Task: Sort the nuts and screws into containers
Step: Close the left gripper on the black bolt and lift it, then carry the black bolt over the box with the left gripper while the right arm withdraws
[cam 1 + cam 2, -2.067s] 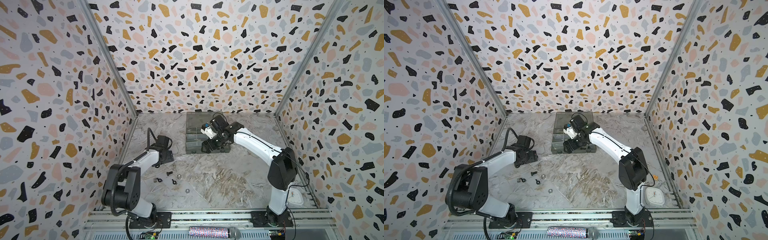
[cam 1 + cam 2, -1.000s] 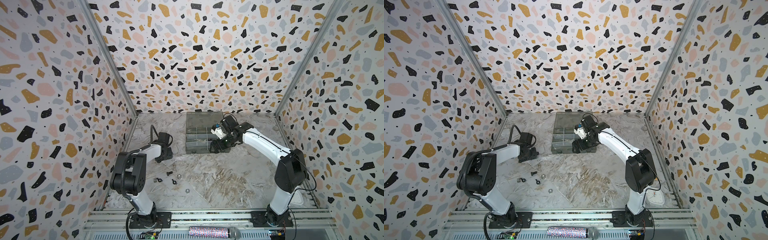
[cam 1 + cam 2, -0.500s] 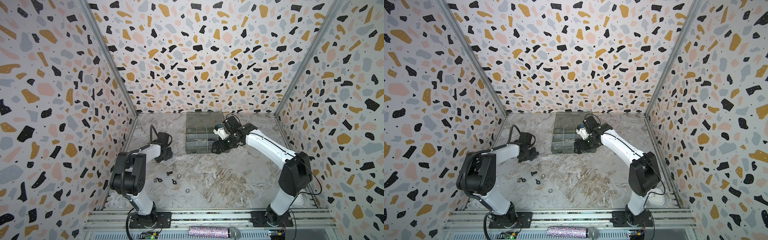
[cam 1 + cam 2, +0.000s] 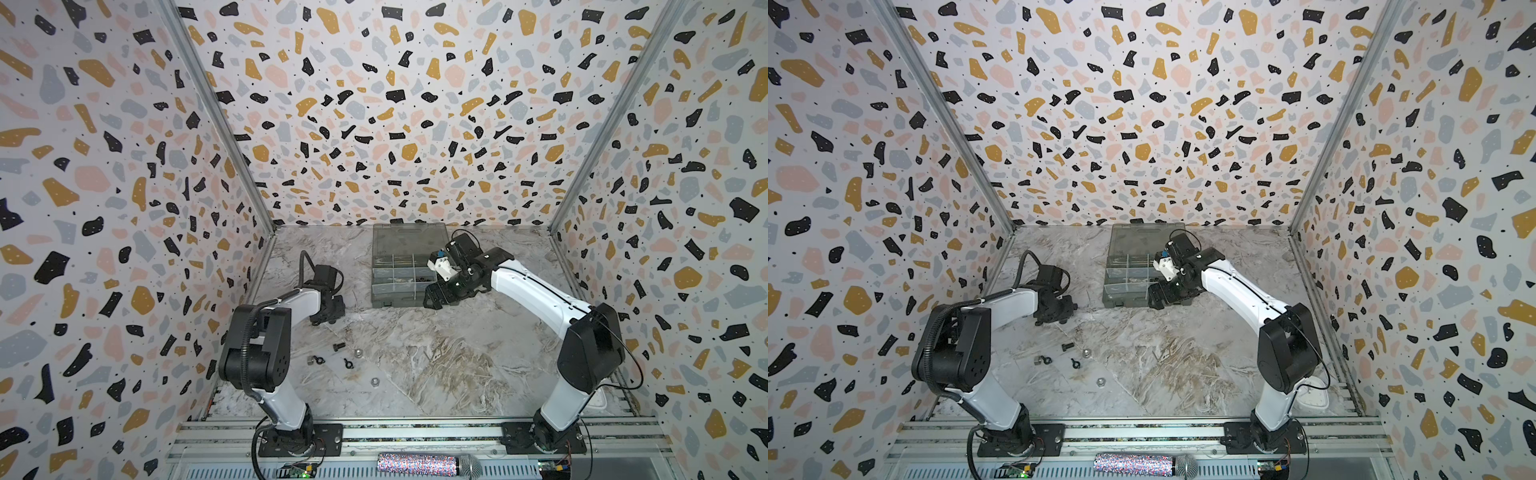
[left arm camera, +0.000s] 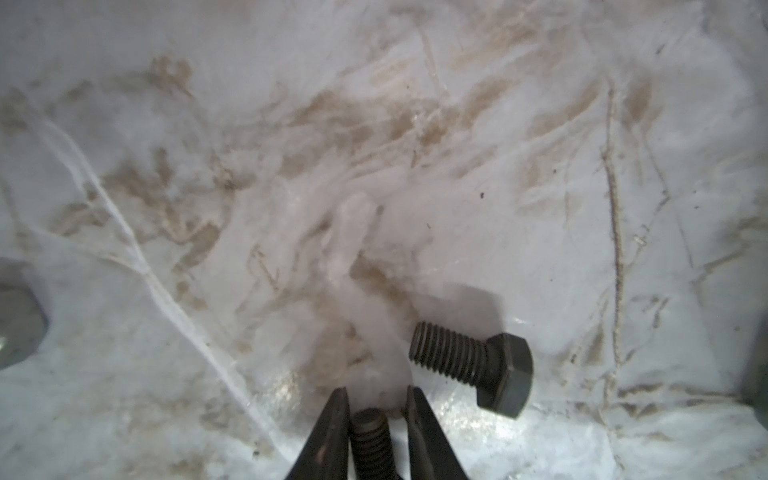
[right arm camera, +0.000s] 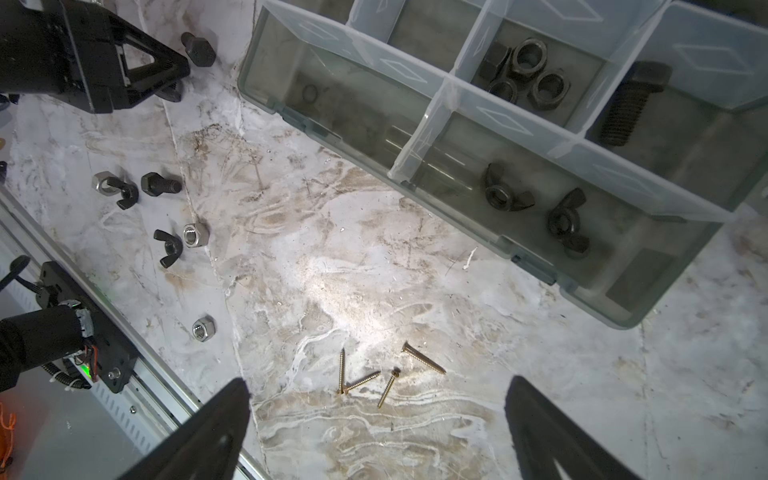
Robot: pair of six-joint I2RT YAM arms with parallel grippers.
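Note:
My left gripper (image 5: 376,395) is low over the table left of the box (image 4: 328,309) (image 4: 1054,311), part open around a black screw (image 5: 370,436) whose threaded shank points out between the jaws. A second screw (image 5: 478,365) lies just beside it. My right gripper (image 6: 378,399) hangs open at the box's front right corner (image 4: 436,295) (image 4: 1158,297), holding nothing. The containers (image 6: 424,137) (image 4: 386,301) hold black nuts (image 6: 528,70), a screw (image 6: 627,104) and wing nuts (image 6: 507,193). Loose on the table lie a screw (image 6: 160,184) (image 4: 338,345), silver nuts (image 6: 195,235) and wing nuts (image 6: 166,247).
Several thin brass wood screws (image 6: 386,374) lie on the marble table under my right gripper. The box's lid (image 4: 409,237) lies flat toward the back wall. Patterned walls close in three sides. A metal rail (image 4: 415,432) runs along the front edge.
The right arm has shifted a little to the right along the box front. The left arm's elbow has swung inward while its gripper stays at the same spot, jaws narrowing on the screw.

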